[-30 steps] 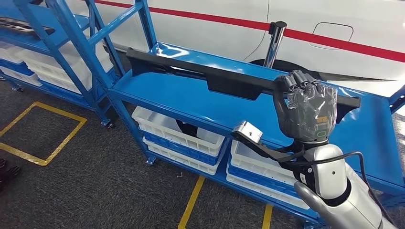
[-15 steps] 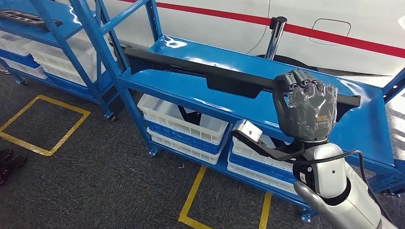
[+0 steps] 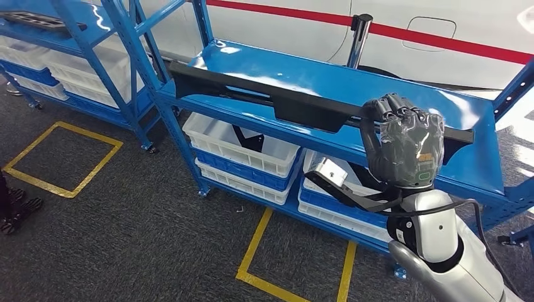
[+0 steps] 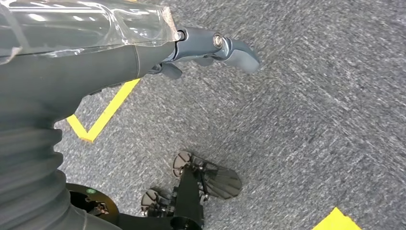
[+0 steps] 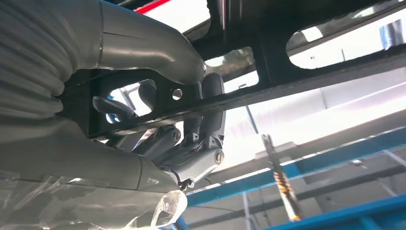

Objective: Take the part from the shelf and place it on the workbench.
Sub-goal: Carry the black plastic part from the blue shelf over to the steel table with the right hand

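The right hand (image 3: 403, 141) has its fingers (image 5: 210, 96) wrapped around the long black part (image 3: 264, 94), gripping near one end so the rest juts out over the blue shelf (image 3: 352, 82). The left hand (image 4: 210, 45) hangs above the floor, fingers loosely apart, holding nothing.

The right hand (image 3: 403, 141) covers the stretch of the long black part (image 3: 296, 104) that it grips; whether the part touches the blue shelf (image 3: 352, 88) there cannot be told. The white bins (image 3: 242, 157) below are partly hidden by the shelf edge; their contents are unclear. A dark tray (image 3: 31, 22) on the neighbouring rack is cut off at the frame edge. In the left wrist view the left hand (image 4: 206, 48) is sharp, its fingers mostly hidden behind the nearest one.
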`<state>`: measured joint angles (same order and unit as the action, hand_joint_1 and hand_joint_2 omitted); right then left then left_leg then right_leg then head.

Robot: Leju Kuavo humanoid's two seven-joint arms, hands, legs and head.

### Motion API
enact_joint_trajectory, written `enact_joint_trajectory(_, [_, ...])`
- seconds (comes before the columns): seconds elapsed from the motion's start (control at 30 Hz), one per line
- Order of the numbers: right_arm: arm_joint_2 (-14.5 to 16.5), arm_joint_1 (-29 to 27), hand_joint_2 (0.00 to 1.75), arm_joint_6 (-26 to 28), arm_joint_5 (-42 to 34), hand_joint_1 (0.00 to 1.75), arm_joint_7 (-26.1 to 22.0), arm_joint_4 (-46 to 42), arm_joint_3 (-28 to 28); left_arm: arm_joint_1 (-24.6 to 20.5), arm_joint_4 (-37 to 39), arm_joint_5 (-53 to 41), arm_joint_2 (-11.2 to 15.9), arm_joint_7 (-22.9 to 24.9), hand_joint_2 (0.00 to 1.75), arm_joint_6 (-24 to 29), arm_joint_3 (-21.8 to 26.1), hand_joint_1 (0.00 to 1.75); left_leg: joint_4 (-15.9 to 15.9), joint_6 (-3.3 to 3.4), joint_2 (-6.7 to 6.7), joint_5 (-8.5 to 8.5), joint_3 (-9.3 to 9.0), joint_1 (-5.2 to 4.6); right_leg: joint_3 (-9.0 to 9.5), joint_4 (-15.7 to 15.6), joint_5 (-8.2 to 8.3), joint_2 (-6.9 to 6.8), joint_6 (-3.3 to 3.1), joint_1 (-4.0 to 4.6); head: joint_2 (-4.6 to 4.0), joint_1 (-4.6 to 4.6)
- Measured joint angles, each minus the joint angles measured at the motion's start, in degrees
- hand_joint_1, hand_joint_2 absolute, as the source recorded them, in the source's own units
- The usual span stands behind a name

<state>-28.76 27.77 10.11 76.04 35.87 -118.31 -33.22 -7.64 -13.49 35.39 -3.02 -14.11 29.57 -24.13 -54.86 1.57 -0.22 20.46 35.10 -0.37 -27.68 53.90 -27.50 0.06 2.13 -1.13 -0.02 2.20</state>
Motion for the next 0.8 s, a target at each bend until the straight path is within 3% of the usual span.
enact_joint_trajectory(0.07, [0.0,0.0,1.75,-0.16,-1.91,1.75,0.26,0.0,0.0,0.1,0.0,0.24,0.04,-0.2,1.75,-0.15,0.0,0.0,-4.23,-0.75,-0.01,3.35,1.86,0.31,-0.74,-0.08,0.76,-0.13,-0.9,-0.16,0.0,0.05])
enact_joint_trajectory(0.13, [-0.01,-0.04,1.75,-0.31,-3.9,1.75,0.45,0.0,0.0,0.17,0.0,0.66,0.04,-0.63,1.75,-0.26,0.0,0.0,-12.39,-1.39,0.01,8.09,4.86,0.58,-1.63,-0.05,1.45,-0.13,-1.23,-0.11,0.0,0.11])
enact_joint_trajectory(0.17, [-0.01,-0.07,1.75,-0.39,-4.65,1.75,0.53,0.0,0.0,0.23,0.0,0.81,0.04,-0.84,1.75,-0.28,0.0,0.0,-15.76,-1.58,0.01,9.45,5.91,0.68,-2.08,-0.03,1.77,-0.09,-1.25,-0.09,0.0,0.11])
enact_joint_trajectory(0.2, [-0.03,-0.1,1.75,-0.45,-5.3,1.75,0.63,0.0,0.0,0.28,0.0,0.89,0.05,-1.02,1.75,-0.28,0.0,0.0,-17.25,-1.66,0.01,9.74,6.02,0.73,-2.46,-0.02,2.07,-0.03,-1.22,-0.07,0.0,0.12])
enact_joint_trajectory(0.23, [-0.04,-0.13,1.75,-0.5,-5.91,1.75,0.75,-0.01,0.0,0.31,0.0,0.9,0.05,-1.16,1.75,-0.28,0.0,0.0,-16.34,-1.61,0.01,8.99,4.92,0.76,-2.77,-0.01,2.33,0.06,-1.15,-0.05,0.0,0.12])
enact_joint_trajectory(0.27, [-0.07,-0.14,1.75,-0.51,-6.57,1.75,0.86,-0.02,0.01,0.31,0.0,0.92,0.07,-1.29,1.75,-0.28,0.0,0.0,-13.0,-1.43,0.0,7.49,2.66,0.74,-2.95,-0.01,2.52,0.15,-1.05,-0.03,0.0,0.12])
enact_joint_trajectory(0.33, [-0.09,-0.15,1.75,-0.5,-8.14,1.75,1.06,-0.17,0.03,0.22,0.0,0.96,0.23,-1.5,1.75,-0.28,0.01,0.0,-3.86,-0.63,-0.01,4.89,-2.95,0.47,-3.15,-0.01,2.8,0.21,-0.75,0.06,0.0,0.12])
enact_joint_trajectory(0.4, [-0.13,-0.14,1.75,-0.46,-9.63,1.75,1.15,-0.33,0.1,0.18,0.0,1.0,0.4,-1.61,1.75,-0.29,0.01,0.0,1.0,0.19,-0.04,4.08,-5.59,0.05,-3.31,-0.05,3.12,0.16,-0.25,0.1,0.0,0.08])
enact_joint_trajectory(0.47, [-0.17,-0.14,1.75,-0.45,-10.61,1.75,1.15,-0.46,0.15,0.23,0.0,1.04,0.45,-1.64,1.75,-0.31,0.01,0.0,1.52,0.8,-0.06,3.85,-5.45,-0.05,-3.49,-0.2,3.46,0.16,0.42,0.13,0.0,0.05])
enact_joint_trajectory(0.53, [-0.24,-0.13,1.75,-0.36,-11.42,1.75,1.16,-0.61,0.32,0.23,0.0,1.07,0.48,-1.64,1.75,-0.48,0.02,0.0,2.19,1.46,-0.03,3.29,-5.37,0.22,-4.26,1.14,2.38,0.16,0.93,0.1,0.0,0.04])
enact_joint_trajectory(0.57, [-0.3,-0.12,1.75,-0.29,-11.8,1.75,1.16,-0.67,0.47,0.24,0.0,1.07,0.5,-1.64,1.75,-0.61,0.02,0.0,2.48,1.76,-0.01,2.99,-5.32,0.36,-5.34,3.58,0.78,0.15,1.1,0.09,0.0,0.01])
enact_joint_trajectory(0.63, [-0.37,-0.18,1.75,-0.17,-12.28,1.75,1.26,-0.7,0.72,0.35,0.0,1.02,0.54,-1.64,1.75,-1.01,0.01,0.0,2.54,2.08,0.04,2.72,-5.07,0.31,-8.79,11.61,-3.41,0.16,1.35,0.04,0.0,-0.03])
enact_joint_trajectory(0.67, [-0.41,-0.28,1.75,-0.14,-12.28,1.75,1.33,-0.72,0.76,0.45,0.0,1.0,0.53,-1.64,1.75,-1.3,-0.01,0.0,2.48,2.13,0.05,2.67,-4.95,0.26,-10.38,15.33,-4.81,0.16,1.48,0.03,0.0,-0.03])
enact_joint_trajectory(0.7, [-0.47,-0.39,1.75,-0.11,-12.13,1.75,1.44,-0.72,0.76,0.55,0.0,0.98,0.52,-1.64,1.75,-1.62,-0.03,0.0,2.39,2.14,0.06,2.65,-4.86,0.23,-11.12,17.24,-5.12,0.16,1.61,0.0,0.0,-0.03])
enact_joint_trajectory(0.73, [-0.55,-0.47,1.75,-0.09,-11.88,1.75,1.56,-0.72,0.78,0.64,0.0,0.99,0.52,-1.64,1.75,-1.91,-0.04,0.0,2.27,2.13,0.05,2.64,-4.79,0.25,-10.71,16.77,-4.28,0.15,1.72,-0.05,0.0,-0.03])
enact_joint_trajectory(0.8, [-0.67,-0.54,1.75,0.04,-11.21,1.75,1.8,-0.74,0.84,0.73,0.0,1.02,0.52,-1.64,1.75,-2.17,-0.04,0.0,1.91,1.95,0.02,2.74,-4.75,0.32,-6.97,9.69,-0.43,0.11,1.88,-0.21,0.0,-0.03])
